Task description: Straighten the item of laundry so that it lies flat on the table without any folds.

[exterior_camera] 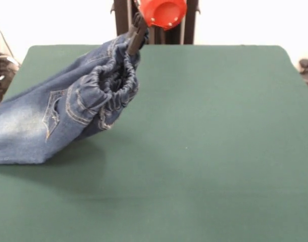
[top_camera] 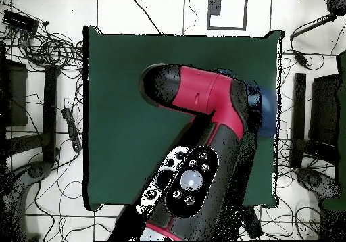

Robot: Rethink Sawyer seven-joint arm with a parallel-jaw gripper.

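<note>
- The hand (exterior_camera: 136, 41) is held high above the middle of the bench, its dark fingers clamped together on the gathered waistband of the jeans (exterior_camera: 68, 108).
- Just above the hand, the arm's red round part (exterior_camera: 163, 12) shows at the top of the front view.
- The waistband is lifted off the bench; its elastic rim bunches into a puckered, open ring facing the front camera.
- From that raised point the denim slopes down and away toward the front view's left side, where the lower part rests on the bench and reaches the picture's left edge.
- A back pocket (exterior_camera: 53, 113) with orange stitching faces the front camera, with a faded pale patch just beside it, lower on the cloth.
- The cloth is heaped and creased, not spread flat.
- The bench (exterior_camera: 209, 151) carries dark green cloth; most of its surface is bare.
- In the overhead view the red and black arm (top_camera: 203, 111) crosses the bench (top_camera: 121, 84) and hides the hand; only a small blue patch of the jeans (top_camera: 268, 111) shows near the bench's right edge.
</note>
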